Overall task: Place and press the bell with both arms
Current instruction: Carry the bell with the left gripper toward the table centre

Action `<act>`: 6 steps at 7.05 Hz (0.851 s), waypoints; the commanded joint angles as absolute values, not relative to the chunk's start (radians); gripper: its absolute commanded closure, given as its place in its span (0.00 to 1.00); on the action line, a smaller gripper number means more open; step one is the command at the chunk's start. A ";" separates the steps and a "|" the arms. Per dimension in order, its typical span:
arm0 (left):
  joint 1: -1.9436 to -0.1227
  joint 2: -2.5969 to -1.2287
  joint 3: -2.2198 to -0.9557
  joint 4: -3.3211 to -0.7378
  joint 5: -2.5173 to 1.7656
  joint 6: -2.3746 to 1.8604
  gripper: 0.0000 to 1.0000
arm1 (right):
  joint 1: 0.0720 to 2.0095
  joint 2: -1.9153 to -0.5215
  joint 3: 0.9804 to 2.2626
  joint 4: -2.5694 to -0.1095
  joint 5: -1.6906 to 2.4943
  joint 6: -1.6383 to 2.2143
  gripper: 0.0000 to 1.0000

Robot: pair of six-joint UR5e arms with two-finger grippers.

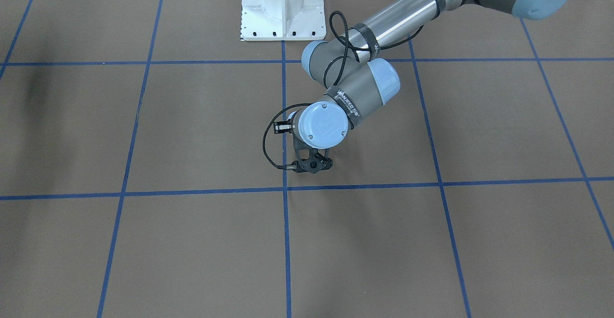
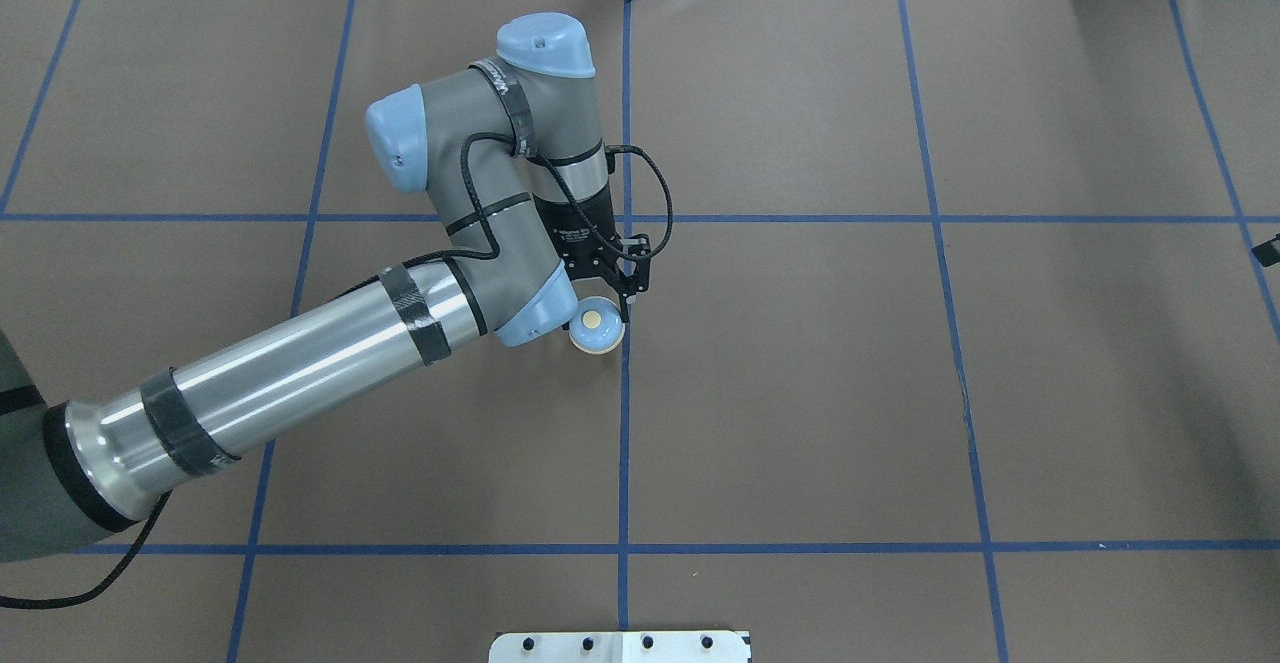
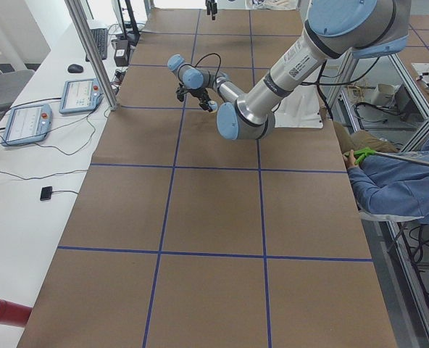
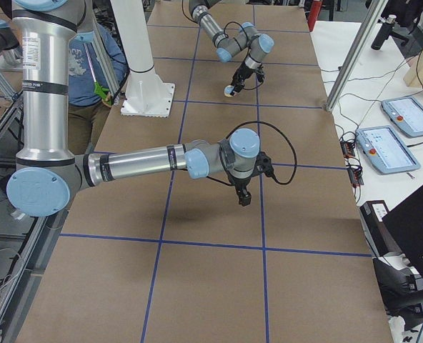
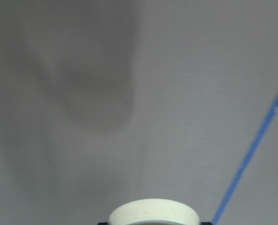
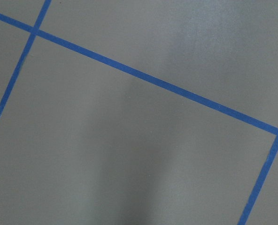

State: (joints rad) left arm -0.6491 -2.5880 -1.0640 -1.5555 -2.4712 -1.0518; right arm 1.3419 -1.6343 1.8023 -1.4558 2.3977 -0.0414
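Light-blue and cream, the bell [image 2: 597,328] is held across its width in the left gripper [image 2: 622,295], whose fingers are clamped on it. In your overhead view it sits just at 9 o'clock of the centre tape line [image 2: 624,423]. Its base does not touch the table [image 2: 850,393] yet.

Watch that hold. A grip at such a slant could let the bell tilt or land askew on release, and a tilted bell would skid under a press.

The right gripper [image 4: 244,198] hangs well apart toward 3 o'clock; whether its fingers are apart or together cannot be told. If it comes in before the left one clears, the two could clash over the button [image 2: 593,320].
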 commanded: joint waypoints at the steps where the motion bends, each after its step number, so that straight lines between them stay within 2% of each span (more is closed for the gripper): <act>1: -0.629 -2.617 -1.028 -1.592 -2.437 -1.091 0.49 | 1.341 -1.634 1.804 -1.456 2.398 -0.041 0.00; 2: -0.627 -2.620 -1.017 -1.595 -2.437 -1.095 0.49 | 1.339 -1.634 1.802 -1.456 2.398 -0.041 0.00; 3: -0.626 -2.641 -0.991 -1.595 -2.437 -1.098 0.44 | 1.339 -1.634 1.802 -1.456 2.399 -0.041 0.00; 4: -0.626 -2.645 -0.986 -1.601 -2.436 -1.098 0.26 | 1.338 -1.632 1.802 -1.456 2.398 -0.041 0.00; 5: -0.623 -2.645 -0.986 -1.601 -2.436 -1.098 0.15 | 1.332 -1.632 1.801 -1.456 2.398 -0.041 0.00; 6: -0.620 -2.645 -0.986 -1.601 -2.436 -1.098 0.15 | 1.330 -1.632 1.801 -1.456 2.398 -0.041 0.00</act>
